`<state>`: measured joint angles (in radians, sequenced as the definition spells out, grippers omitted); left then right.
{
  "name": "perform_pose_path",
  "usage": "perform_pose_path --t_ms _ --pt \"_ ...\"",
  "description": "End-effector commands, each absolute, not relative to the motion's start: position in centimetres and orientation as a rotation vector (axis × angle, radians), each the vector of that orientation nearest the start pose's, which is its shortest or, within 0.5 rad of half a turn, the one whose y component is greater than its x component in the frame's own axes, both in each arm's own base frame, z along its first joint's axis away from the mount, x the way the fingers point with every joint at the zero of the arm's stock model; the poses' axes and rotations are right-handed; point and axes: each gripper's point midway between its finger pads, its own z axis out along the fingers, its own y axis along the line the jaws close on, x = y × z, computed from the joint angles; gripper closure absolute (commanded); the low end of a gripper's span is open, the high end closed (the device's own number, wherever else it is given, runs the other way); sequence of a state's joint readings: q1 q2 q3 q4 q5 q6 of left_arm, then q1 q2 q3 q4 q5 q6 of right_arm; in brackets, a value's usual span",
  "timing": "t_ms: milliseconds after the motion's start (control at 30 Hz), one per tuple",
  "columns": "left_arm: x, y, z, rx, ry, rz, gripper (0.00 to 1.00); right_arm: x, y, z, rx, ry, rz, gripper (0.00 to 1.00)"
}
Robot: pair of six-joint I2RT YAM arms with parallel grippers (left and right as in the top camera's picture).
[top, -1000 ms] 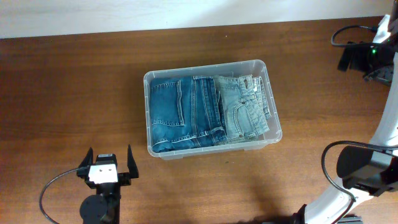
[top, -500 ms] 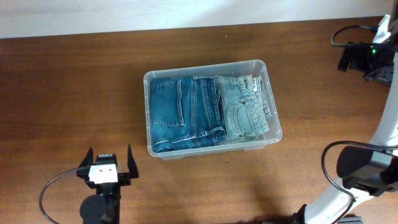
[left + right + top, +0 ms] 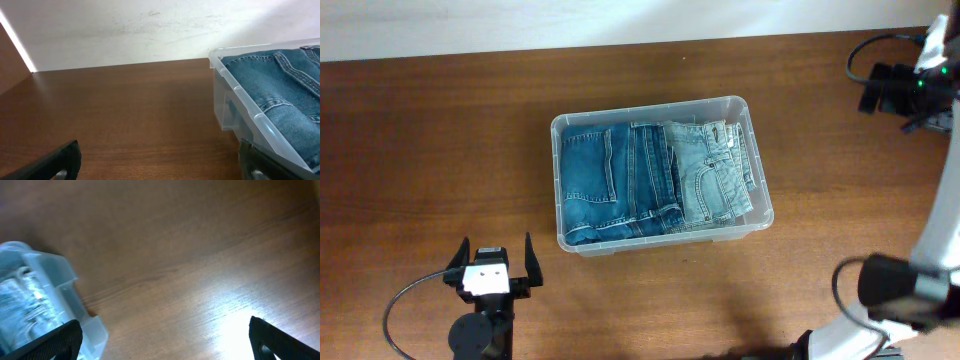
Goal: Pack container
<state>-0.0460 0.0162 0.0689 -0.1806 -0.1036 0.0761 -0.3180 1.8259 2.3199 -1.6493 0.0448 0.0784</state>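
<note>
Even bright light, glare on table (image 3: 235,317) — right wrist view blurred, overhead sharp

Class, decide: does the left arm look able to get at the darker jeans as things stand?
Probably yes: nothing stands between the open left pincer and the container, whose darker jeans lie uncovered, nearest it.

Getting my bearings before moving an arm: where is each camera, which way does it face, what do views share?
Overhead: fixed above, looking straight down on the brown wooden table, the clear plastic tub of folded blue jeans, the left gripper and right arm.
Left wrist: low over the table, facing the white wall, tub at frame right; left gripper open at the bottom edge.
Right wrist: angled down at table, tub corner at frame left; right gripper open at the bottom edge.
Shared: the tub, in all three.
</note>
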Motion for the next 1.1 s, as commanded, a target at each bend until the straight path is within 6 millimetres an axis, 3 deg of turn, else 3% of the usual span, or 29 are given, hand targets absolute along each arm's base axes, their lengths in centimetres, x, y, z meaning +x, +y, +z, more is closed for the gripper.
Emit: perform_pose_path --t_ms 0,167,367,567,600,800,933,1067 --pt "24.1 0.6 15.5 0.046 1.7 0.121 0.0 32.4 -10.5 36.5 0.492 2.53 -0.146 0.01" --pt "24.1 0.6 15.5 0.046 1.7 0.121 0.01 29.0 -8.2 40.7 0.419 2.399 -0.138 0.02" --pt "24.1 0.6 15.5 0.046 1.7 0.121 0.0 23.4 -3.8 45.8 0.258 2.215 -0.083 0.02" --pt "24.1 0.6 15.5 0.046 1.7 0.121 0.01 16.7 -0.7 49.3 0.101 2.033 0.007 0.02" --pt "24.1 0.6 15.5 0.046 1.7 0.121 0.01 14.2 -0.2 50.1 0.065 1.97 0.034 0.01" --pt "24.1 0.6 15.5 0.046 1.7 0.121 0.01 6.6 -0.1 51.5 -0.011 1.788 0.109 0.01" --pt "24.1 0.6 15.5 0.046 1.7 0.121 0.01 2.3 -0.7 50.8 -0.019 1.709 0.128 0.02" --pt "24.1 0.6 15.5 0.046 1.7 0.121 0.0 -1.0 -0.8 48.8 -0.033 1.671 0.155 0.02"
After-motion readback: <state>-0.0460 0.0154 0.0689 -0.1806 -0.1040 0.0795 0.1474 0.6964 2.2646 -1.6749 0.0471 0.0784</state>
